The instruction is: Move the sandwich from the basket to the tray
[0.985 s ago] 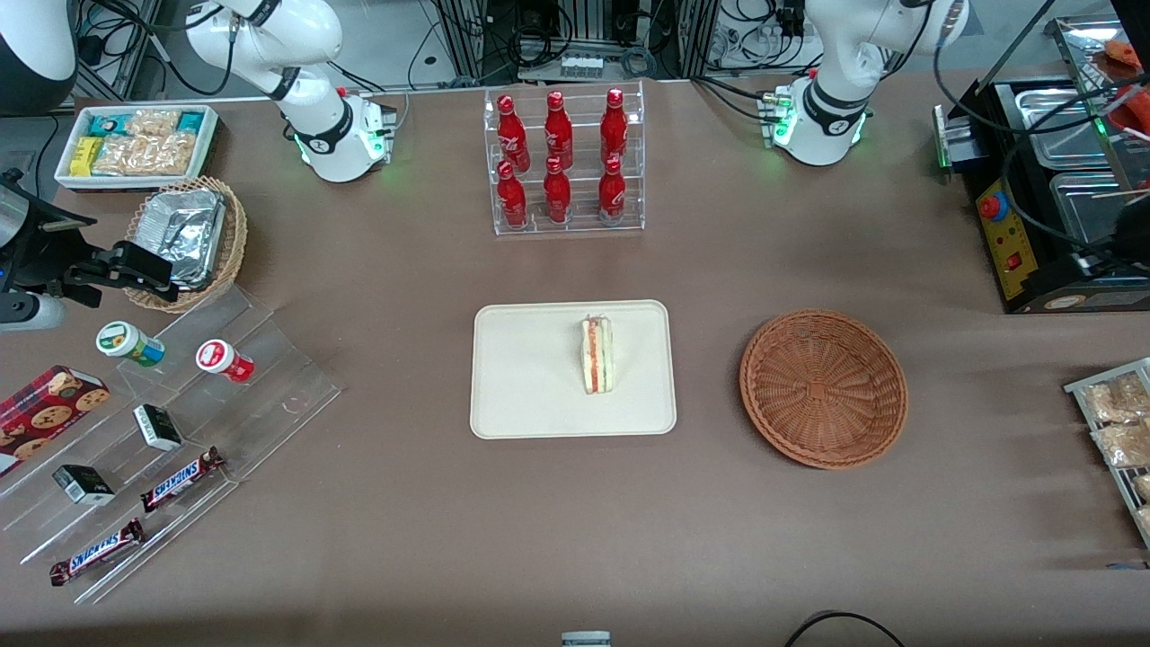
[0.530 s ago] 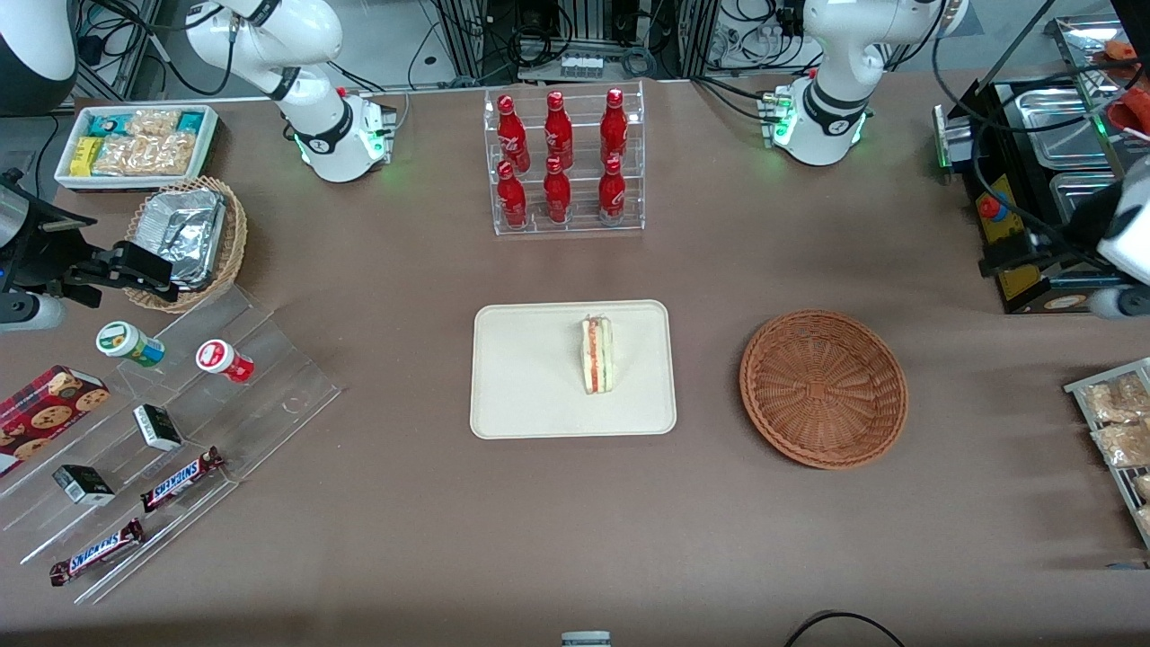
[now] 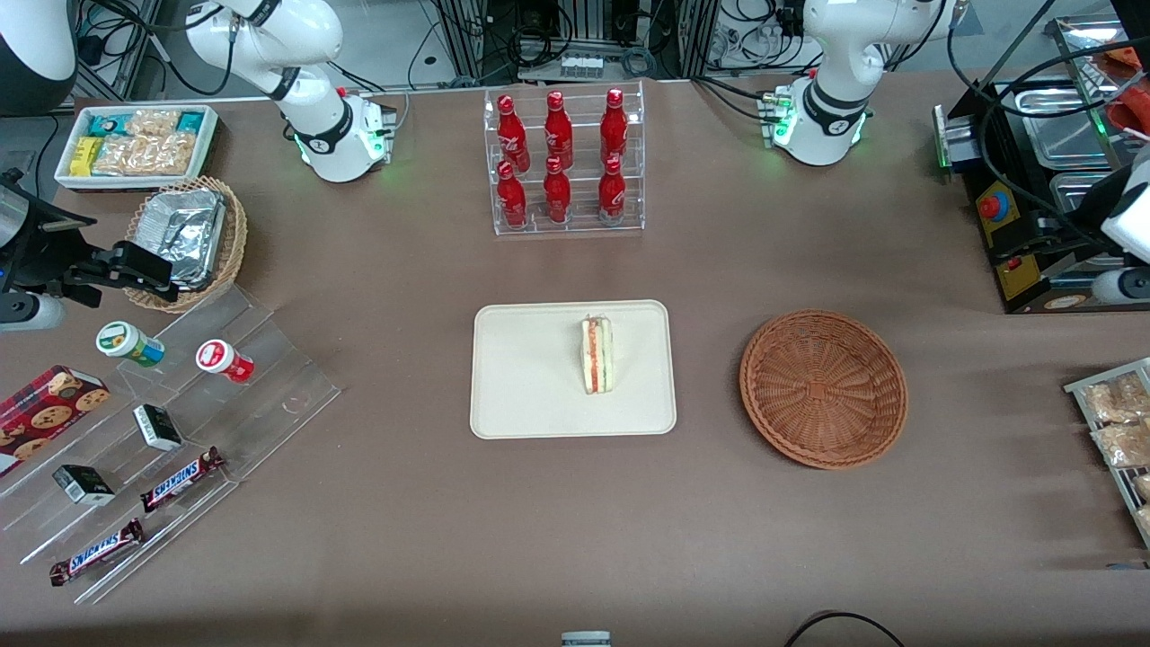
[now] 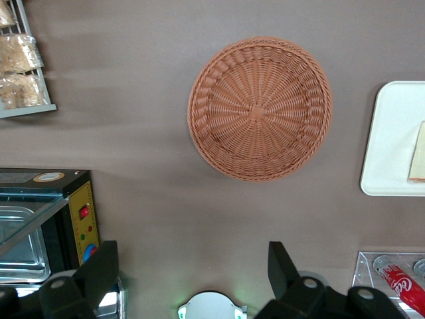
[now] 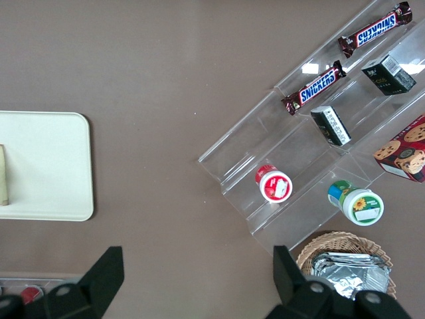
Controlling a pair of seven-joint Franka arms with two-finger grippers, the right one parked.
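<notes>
The sandwich [image 3: 597,355] stands on its edge on the cream tray [image 3: 526,377], toward the side nearest the basket. The reddish-brown wicker basket [image 3: 823,388] is empty and sits beside the tray, toward the working arm's end. My left gripper [image 3: 1069,243] is high up at that end of the table, near the black appliance and well away from basket and tray. In the left wrist view the gripper [image 4: 192,272] is open and empty, with the basket [image 4: 259,108], the tray's end [image 4: 395,139] and a part of the sandwich [image 4: 418,154] below it.
A clear rack of red bottles [image 3: 564,162] stands farther from the front camera than the tray. A black appliance [image 3: 1033,180] and a wire rack of snack packets [image 3: 1114,422] are at the working arm's end. A clear stepped stand [image 3: 162,431], a foil-packet basket [image 3: 184,238] and a white bin [image 3: 135,144] lie toward the parked arm's end.
My left arm has shifted at the table's end near the black appliance, slightly farther from the front camera. Sandwich, tray and basket have not moved.
</notes>
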